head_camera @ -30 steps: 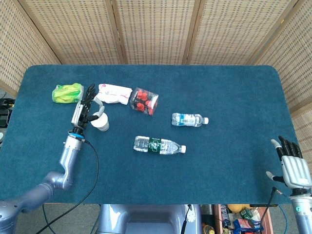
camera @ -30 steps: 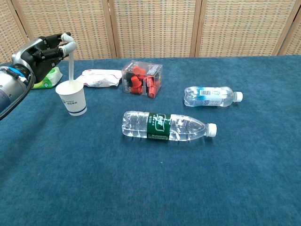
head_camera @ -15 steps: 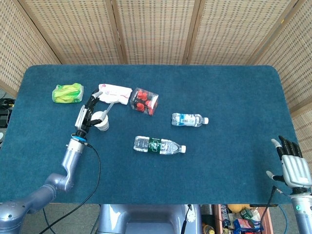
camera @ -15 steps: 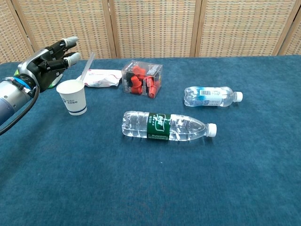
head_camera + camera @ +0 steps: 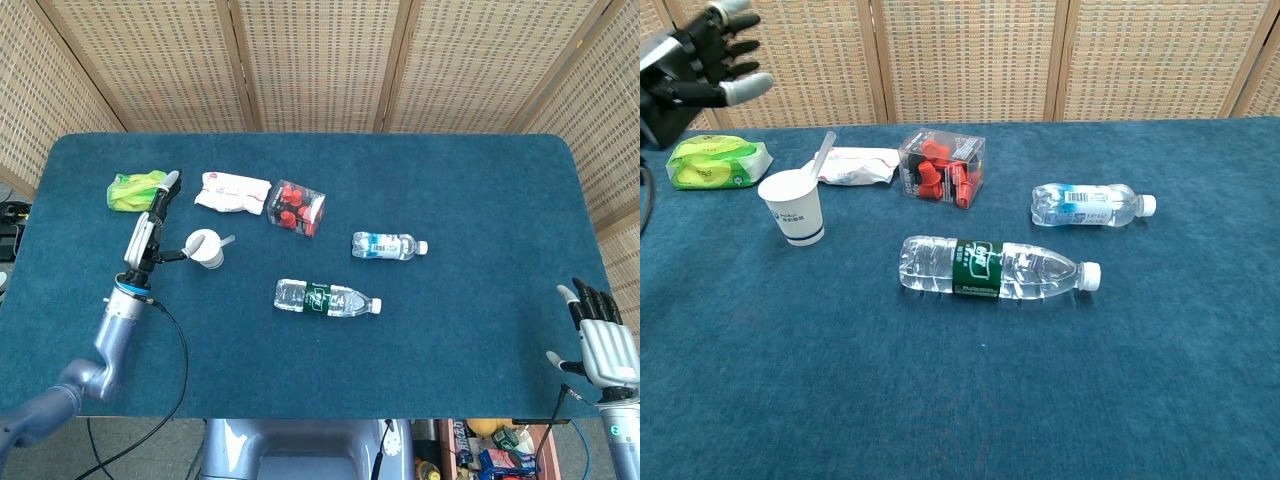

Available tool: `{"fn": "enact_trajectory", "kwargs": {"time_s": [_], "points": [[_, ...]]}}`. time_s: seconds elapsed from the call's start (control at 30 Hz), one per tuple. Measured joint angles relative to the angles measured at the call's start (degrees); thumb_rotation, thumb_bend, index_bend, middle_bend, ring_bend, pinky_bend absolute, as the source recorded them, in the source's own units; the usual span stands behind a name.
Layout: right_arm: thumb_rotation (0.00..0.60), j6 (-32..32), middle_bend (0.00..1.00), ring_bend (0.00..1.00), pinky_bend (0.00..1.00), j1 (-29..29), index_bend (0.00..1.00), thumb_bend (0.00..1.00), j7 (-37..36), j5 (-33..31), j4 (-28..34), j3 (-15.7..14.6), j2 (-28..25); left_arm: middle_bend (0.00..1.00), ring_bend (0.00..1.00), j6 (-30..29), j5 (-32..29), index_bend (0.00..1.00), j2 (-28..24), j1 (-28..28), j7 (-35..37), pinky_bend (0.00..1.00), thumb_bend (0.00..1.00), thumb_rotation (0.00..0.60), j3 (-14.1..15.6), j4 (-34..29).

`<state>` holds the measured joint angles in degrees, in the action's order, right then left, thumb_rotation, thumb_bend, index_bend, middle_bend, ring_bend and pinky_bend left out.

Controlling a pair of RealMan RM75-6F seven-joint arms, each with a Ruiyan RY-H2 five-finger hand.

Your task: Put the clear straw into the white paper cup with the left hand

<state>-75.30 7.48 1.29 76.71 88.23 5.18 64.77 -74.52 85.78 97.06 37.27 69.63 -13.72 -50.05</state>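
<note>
The white paper cup [image 5: 793, 207] [image 5: 205, 248] stands upright on the blue table, left of centre. The clear straw [image 5: 822, 159] [image 5: 226, 241] sits in the cup and leans out over its right rim. My left hand [image 5: 702, 58] [image 5: 150, 229] hovers to the left of the cup, raised above it, fingers spread and holding nothing. My right hand [image 5: 598, 342] hangs open off the table's near right corner, seen only in the head view.
A green packet [image 5: 716, 162] lies behind the cup at the left. A white pouch [image 5: 855, 166], a clear box of red pieces [image 5: 941, 168], a small bottle [image 5: 1090, 204] and a green-labelled bottle [image 5: 995, 268] lie to the right.
The left hand let go of the straw, which dropped into the cup and now leans right. The hand then opened and drew back up and to the left.
</note>
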Motion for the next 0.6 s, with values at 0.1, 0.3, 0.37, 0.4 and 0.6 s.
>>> {"fn": "enact_trajectory", "kwargs": {"time_s": [0.1,0.3,0.37,0.4,0.6], "points": [[0.600,-0.69,0.00,0.00,0.00,-0.24,0.00,0.00,-0.13,0.68,0.38,-0.18,-0.19,0.00,0.00,-1.43,0.86,0.00,-4.97,-1.69,-6.84,0.00,0.10,0.600,0.96,-5.57],[0.600,-2.27,0.00,0.00,0.00,-0.75,0.00,0.00,-0.10,2.11,1.21,-0.50,-0.55,0.00,0.00,-2.03,1.26,0.00,-16.80,-6.12,-25.31,0.00,0.09,0.600,4.17,-18.45],[0.600,-2.68,0.00,0.00,0.00,-0.88,0.00,0.00,0.03,2.38,1.41,-0.54,-0.61,0.00,0.00,-1.88,0.68,0.00,-21.16,-8.10,-32.54,0.00,0.09,0.600,5.59,-23.60],[0.600,-2.98,0.00,0.00,0.00,-0.96,0.00,0.00,0.13,2.53,1.50,-0.54,-0.63,0.00,0.00,-1.86,0.31,0.00,-23.00,-9.06,-35.62,0.00,0.09,0.600,6.23,-25.97],[0.600,-5.85,0.00,0.00,0.00,-1.58,0.00,0.00,0.44,4.42,1.95,-0.53,-0.57,0.00,0.00,-2.65,-2.85,0.00,-32.65,-16.65,-54.50,0.00,0.09,0.600,11.68,-39.23]]}}
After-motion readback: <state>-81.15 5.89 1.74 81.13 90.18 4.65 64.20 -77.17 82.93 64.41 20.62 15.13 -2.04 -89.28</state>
